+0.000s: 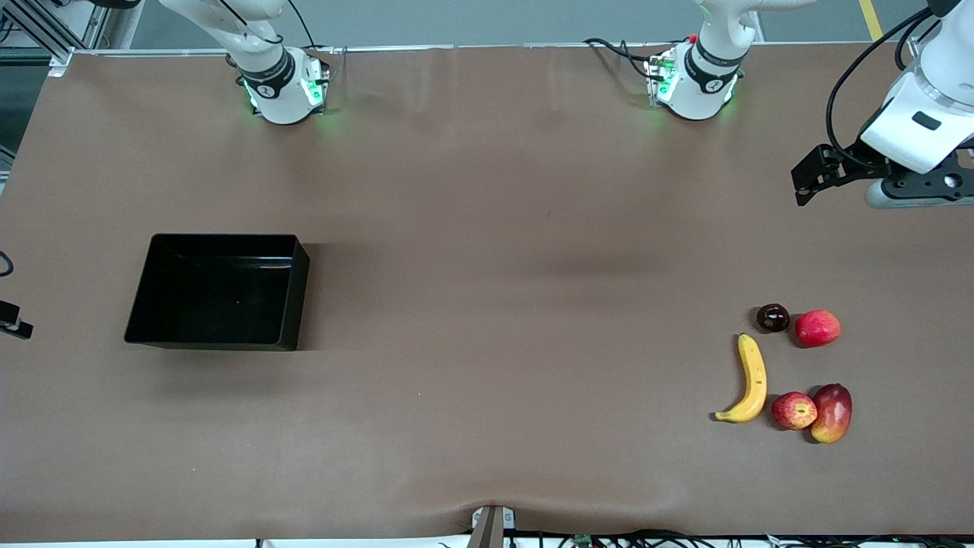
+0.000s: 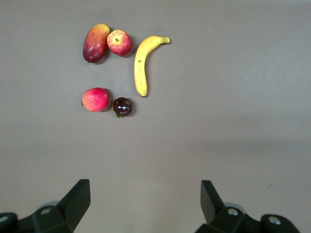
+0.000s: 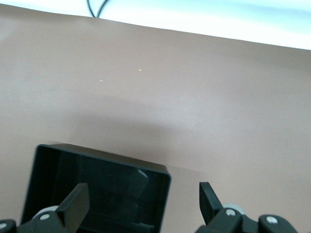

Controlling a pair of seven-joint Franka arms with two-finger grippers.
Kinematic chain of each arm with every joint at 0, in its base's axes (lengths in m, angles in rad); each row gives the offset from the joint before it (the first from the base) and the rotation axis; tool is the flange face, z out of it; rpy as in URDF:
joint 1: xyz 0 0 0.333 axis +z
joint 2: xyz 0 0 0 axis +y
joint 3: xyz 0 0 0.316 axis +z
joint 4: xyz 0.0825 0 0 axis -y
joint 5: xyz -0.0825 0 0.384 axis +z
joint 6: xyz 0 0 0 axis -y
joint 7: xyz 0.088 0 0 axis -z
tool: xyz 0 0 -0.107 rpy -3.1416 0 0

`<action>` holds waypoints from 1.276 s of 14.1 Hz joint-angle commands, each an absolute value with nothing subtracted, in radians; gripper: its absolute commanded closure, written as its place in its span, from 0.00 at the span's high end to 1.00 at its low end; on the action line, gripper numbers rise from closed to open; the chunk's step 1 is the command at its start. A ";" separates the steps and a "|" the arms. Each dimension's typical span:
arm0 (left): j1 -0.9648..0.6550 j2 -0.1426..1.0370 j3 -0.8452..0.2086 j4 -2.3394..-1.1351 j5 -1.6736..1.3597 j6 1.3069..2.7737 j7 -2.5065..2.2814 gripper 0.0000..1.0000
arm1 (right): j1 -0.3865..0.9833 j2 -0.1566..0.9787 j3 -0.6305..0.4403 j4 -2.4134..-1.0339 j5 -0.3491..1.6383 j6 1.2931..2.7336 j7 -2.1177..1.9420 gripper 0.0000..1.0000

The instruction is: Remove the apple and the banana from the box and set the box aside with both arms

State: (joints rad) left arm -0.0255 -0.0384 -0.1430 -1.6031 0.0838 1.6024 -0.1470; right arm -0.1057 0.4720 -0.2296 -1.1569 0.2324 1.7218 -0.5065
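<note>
The yellow banana (image 1: 753, 379) lies toward the left arm's end of the table, with the streaked red apple (image 1: 794, 411) beside its lower tip. Both also show in the left wrist view: the banana (image 2: 141, 62) and the apple (image 2: 119, 42). The black box (image 1: 221, 238) stands empty toward the right arm's end. My left gripper (image 1: 808, 180) hangs open and empty in the air, apart from the fruits, and also shows in its wrist view (image 2: 144, 188). My right gripper (image 3: 143, 191) is open and empty above the box's rim (image 3: 104, 156); in the front view it is nearly all out of frame.
A red-yellow mango (image 1: 832, 412) touches the apple. A dark plum-like fruit (image 1: 773, 317) and a round red-pink fruit (image 1: 818, 328) lie just farther from the front camera than the banana. The two arm bases (image 1: 281, 91) stand along the far edge of the brown table.
</note>
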 commanded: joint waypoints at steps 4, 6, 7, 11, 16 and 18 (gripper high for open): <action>-0.026 -0.061 -0.144 -1.618 0.061 1.595 -0.143 1.00 | -0.017 0.338 -0.230 -1.177 0.123 1.487 -0.265 1.00; -0.026 -0.063 -0.144 -1.620 0.061 1.594 -0.144 1.00 | 0.020 0.280 -0.229 -1.192 0.014 1.407 -0.264 1.00; -0.026 -0.063 -0.144 -1.620 0.061 1.594 -0.144 1.00 | 0.024 0.234 -0.229 -1.231 -0.017 1.398 -0.268 1.00; -0.026 -0.064 -0.144 -1.615 0.061 1.591 -0.141 1.00 | 0.017 0.053 -0.235 -1.419 -0.037 1.394 -0.281 1.00; -0.021 -0.063 -0.143 -1.614 0.061 1.574 -0.144 1.00 | 0.015 0.006 -0.232 -1.470 -0.048 1.347 -0.278 1.00; -0.021 -0.060 -0.143 -1.612 0.063 1.577 -0.138 1.00 | -0.015 0.011 -0.238 -1.463 0.039 1.354 -0.275 1.00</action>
